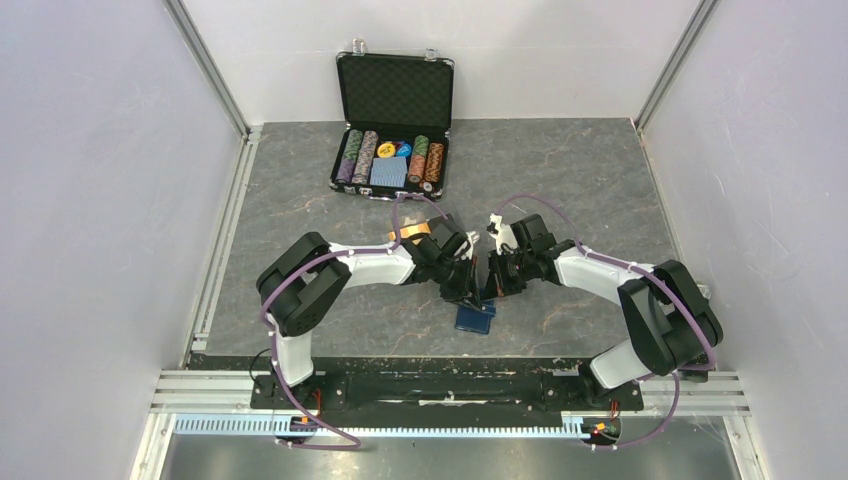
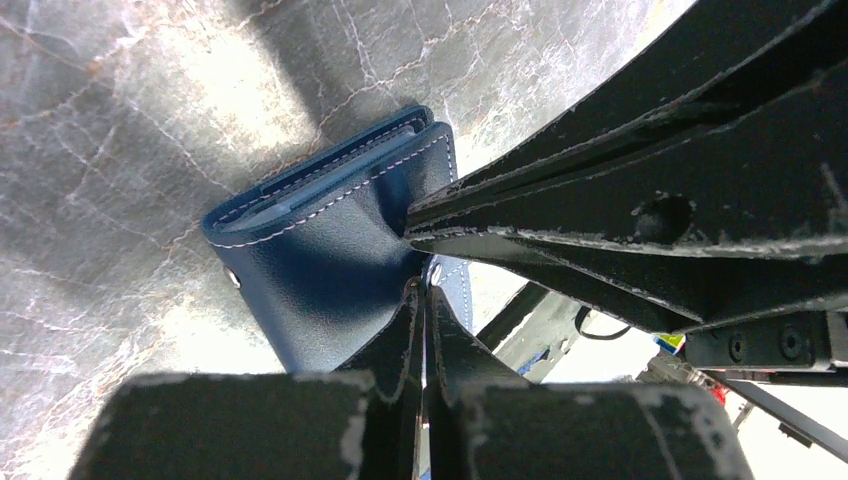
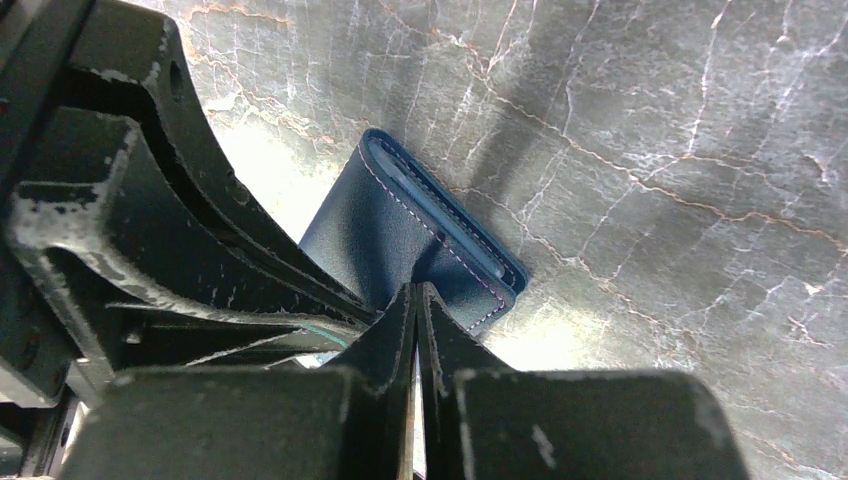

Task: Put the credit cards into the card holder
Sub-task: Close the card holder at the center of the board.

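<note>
Left claw (image 2: pixel 419 300) and right claw (image 3: pixel 416 300) are both pinched fully shut on the card holder (image 2: pixel 320 265), each biting a different edge of its navy cover. It hangs between them over the desk (image 1: pixel 300 160), near the middle of the near edge. I cannot tell whether its lower end touches the desk. Its layered, stitched edge points away from both claws, down toward the desk, and it looks folded, with no pocket exposed. One gold-orange credit card (image 1: pixel 414 232) shows just beyond my left wrist, toward the desk's centre, half hidden by the arm. I judge the left claw the nearer one to fetch it while the right holds the holder. Farther off, at the far edge, stands the open chip case (image 1: pixel 392 130).
</note>
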Controlling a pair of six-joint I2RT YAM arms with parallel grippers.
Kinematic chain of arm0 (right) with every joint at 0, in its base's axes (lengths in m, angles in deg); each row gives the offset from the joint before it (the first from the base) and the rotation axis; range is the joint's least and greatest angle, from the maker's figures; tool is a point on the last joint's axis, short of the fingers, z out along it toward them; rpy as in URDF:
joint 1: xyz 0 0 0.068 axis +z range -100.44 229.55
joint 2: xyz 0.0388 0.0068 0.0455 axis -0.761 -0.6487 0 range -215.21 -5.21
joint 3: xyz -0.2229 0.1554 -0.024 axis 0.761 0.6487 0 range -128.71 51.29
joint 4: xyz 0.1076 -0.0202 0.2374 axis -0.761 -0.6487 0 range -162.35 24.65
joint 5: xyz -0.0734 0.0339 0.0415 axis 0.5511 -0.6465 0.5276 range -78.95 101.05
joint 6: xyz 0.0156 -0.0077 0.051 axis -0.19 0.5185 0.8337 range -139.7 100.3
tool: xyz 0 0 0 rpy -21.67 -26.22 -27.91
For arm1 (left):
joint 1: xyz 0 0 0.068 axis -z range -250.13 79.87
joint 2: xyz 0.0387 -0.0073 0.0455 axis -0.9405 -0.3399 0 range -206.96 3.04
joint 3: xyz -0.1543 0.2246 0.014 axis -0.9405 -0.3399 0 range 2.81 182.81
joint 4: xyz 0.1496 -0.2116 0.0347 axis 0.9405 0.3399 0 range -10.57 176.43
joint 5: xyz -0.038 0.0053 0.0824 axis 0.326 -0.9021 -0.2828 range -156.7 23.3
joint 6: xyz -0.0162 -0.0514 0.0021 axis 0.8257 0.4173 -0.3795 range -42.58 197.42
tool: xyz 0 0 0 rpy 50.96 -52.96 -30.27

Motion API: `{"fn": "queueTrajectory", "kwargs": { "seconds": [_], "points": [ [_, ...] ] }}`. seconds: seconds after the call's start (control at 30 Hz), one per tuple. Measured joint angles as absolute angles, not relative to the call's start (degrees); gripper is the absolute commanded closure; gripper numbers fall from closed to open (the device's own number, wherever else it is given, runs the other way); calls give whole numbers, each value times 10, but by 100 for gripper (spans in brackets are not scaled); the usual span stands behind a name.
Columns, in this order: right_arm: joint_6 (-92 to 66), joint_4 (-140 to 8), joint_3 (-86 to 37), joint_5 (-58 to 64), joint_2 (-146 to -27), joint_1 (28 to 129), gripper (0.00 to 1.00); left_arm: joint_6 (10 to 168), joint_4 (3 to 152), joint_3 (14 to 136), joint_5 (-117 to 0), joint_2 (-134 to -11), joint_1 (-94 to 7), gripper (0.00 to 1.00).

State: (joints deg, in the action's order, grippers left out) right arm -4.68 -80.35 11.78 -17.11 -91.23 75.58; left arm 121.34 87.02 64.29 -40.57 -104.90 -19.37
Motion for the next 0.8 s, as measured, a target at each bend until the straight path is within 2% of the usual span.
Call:
{"fn": "queueTrajectory", "kwargs": {
  "seconds": [0.8],
  "points": [
    [-47,-804,118,-170,-912,756,99,1213,899,651,-431,-1041,-194,98]
  ]
}}
